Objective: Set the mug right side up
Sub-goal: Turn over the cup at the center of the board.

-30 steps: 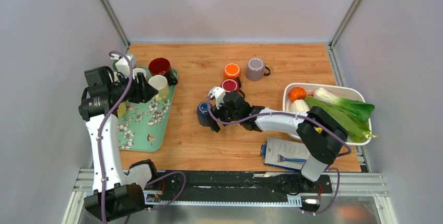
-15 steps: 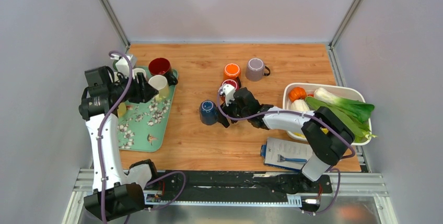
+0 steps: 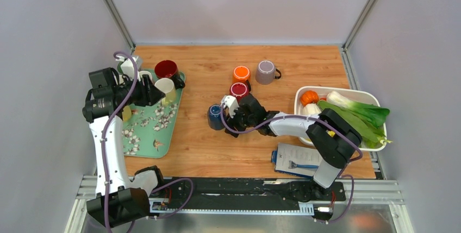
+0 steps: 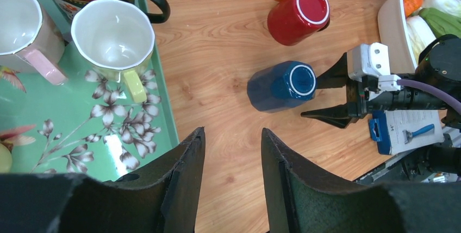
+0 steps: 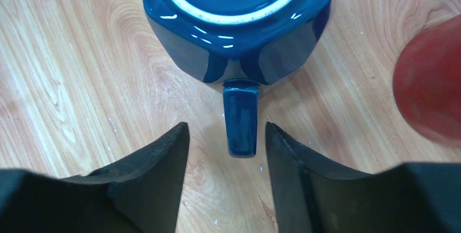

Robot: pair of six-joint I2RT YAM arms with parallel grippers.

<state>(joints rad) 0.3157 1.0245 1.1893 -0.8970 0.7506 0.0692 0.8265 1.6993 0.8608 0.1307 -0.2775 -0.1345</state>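
Right gripper (image 5: 225, 130) has returned, straddling blue mug (image 5: 239, 37) handle (image 5: 241, 119).

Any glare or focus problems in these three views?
Right wrist: blue mug sharp, small specular glints on its glaze; red mug at the right edge is out of focus. Left wrist: white glare patch on the green tray, the rest sharp. Top external: even light, soft shadows, no blur.

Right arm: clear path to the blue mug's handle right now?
Probably yes: the blue mug's handle lies between the right gripper's open fingers, nothing between them; the red mug stands clear.
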